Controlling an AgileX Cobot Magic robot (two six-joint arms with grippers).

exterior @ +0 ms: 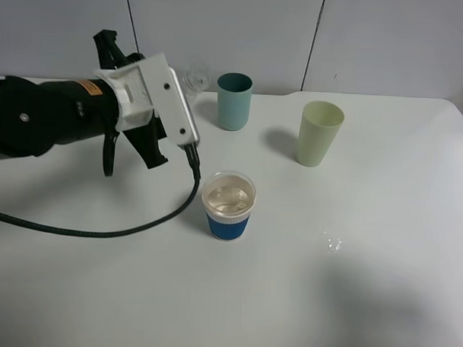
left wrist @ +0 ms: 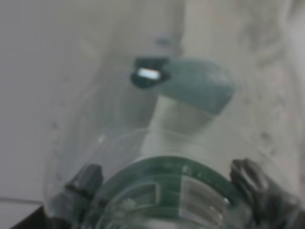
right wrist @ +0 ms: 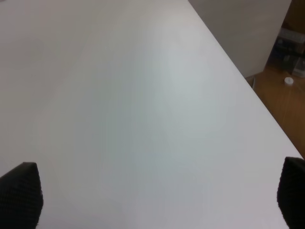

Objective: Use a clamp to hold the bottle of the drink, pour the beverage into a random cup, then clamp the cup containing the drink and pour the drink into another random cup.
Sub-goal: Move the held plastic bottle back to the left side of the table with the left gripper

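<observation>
Left pincer (left wrist: 167, 181): clamped on the bottle (exterior: 195, 77), near the teal cup (exterior: 234, 101).
Right pincer (right wrist: 157, 193): wide, nothing between its tips.
Blue-sleeved cup (exterior: 229, 208): upright mid-tabletop (exterior: 364, 285), beverage (exterior: 229, 196) inside.
Pale yellow-green cup (exterior: 319, 133): upright, apart from both cups.

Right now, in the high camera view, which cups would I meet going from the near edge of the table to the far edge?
blue-sleeved cup, holding clear liquid → pale yellow-green cup → teal cup
</observation>
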